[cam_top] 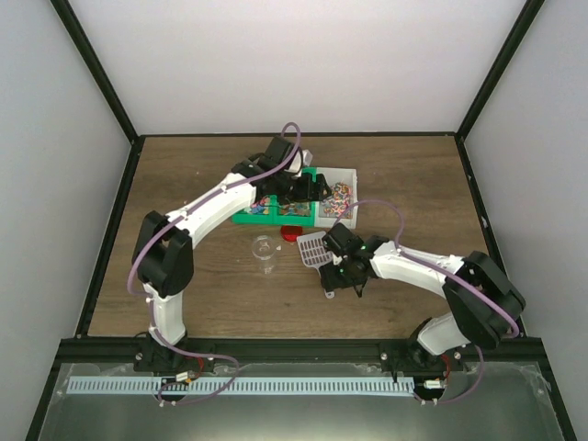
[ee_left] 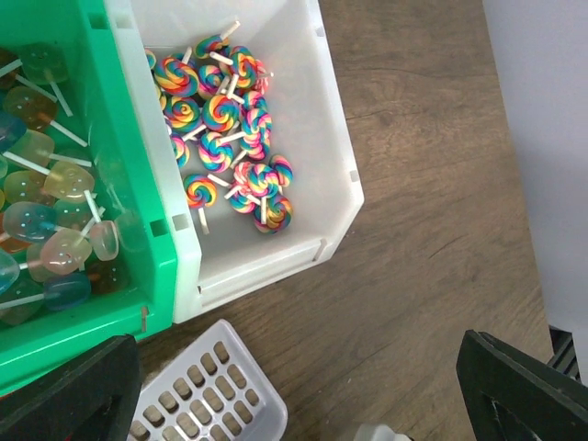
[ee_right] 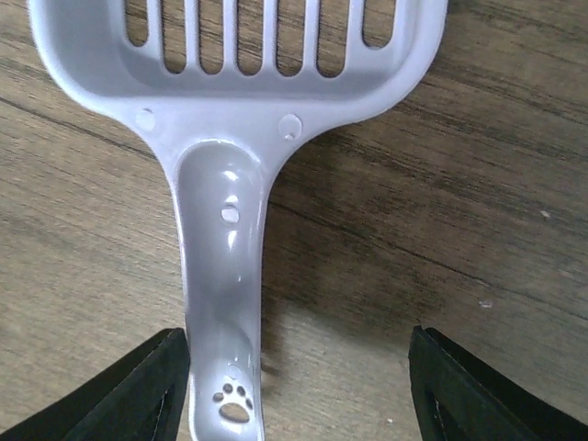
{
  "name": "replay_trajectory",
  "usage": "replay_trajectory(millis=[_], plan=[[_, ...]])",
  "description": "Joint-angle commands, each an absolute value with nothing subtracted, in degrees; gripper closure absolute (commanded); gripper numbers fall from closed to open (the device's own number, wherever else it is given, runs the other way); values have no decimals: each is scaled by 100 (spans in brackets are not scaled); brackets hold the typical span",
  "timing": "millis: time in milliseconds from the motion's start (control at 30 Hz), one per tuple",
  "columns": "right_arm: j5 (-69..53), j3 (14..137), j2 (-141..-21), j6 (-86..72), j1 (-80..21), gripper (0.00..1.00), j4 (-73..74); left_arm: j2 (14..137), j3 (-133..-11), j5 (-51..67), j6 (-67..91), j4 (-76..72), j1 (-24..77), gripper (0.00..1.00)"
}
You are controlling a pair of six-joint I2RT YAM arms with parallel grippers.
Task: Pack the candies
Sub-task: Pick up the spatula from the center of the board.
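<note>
**Both grippers wide, candies in the bins**

The wooden table (cam_top: 184, 184) carries everything. The left arm (cam_top: 197, 216) reaches out to the far bins; the right arm (cam_top: 413, 266) lies low across the near right.

A green bin (ee_left: 138, 184) and a white bin (ee_left: 322, 184) stand side by side, their walls touching. The candies (ee_left: 220, 138) are here. Rainbow swirl lollipops are heaped in the white bin's far half, and clear, pale lollipops fill the green bin.

The left gripper (ee_left: 294, 377) hangs above the near edge of the bins, its fingers (ee_left: 83, 395) spread wide with nothing between them.

A grey slotted scoop (ee_right: 220, 230) lies flat on the wood just in front of the bins. The right gripper (ee_right: 299, 386) sits over its handle, fingers (ee_right: 129, 395) well apart. The handle runs close along the left one, and I cannot tell whether they touch. It is not clamped.

A clear jar (cam_top: 265, 250) stands upright left of the scoop. A small red lid (cam_top: 290, 232) lies between the jar and the bins.
</note>
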State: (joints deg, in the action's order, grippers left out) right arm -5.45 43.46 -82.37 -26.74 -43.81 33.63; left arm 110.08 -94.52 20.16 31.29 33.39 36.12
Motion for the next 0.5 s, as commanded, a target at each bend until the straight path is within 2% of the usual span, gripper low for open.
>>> replay_trajectory(millis=[0, 300, 467], plan=[[-328, 4568, -8431, -2522, -4501, 33, 3187, 10770, -9462, 1980, 3078, 3484, 3622, 4], [-294, 4612, -8700, -2532, -4623, 37, 3145, 10612, -9176, 1943, 3030, 3464, 3613, 5], [-188, 4644, -8628, -2588, -4628, 53, 3214, 10503, -8958, 1899, 3031, 3431, 3613, 5]])
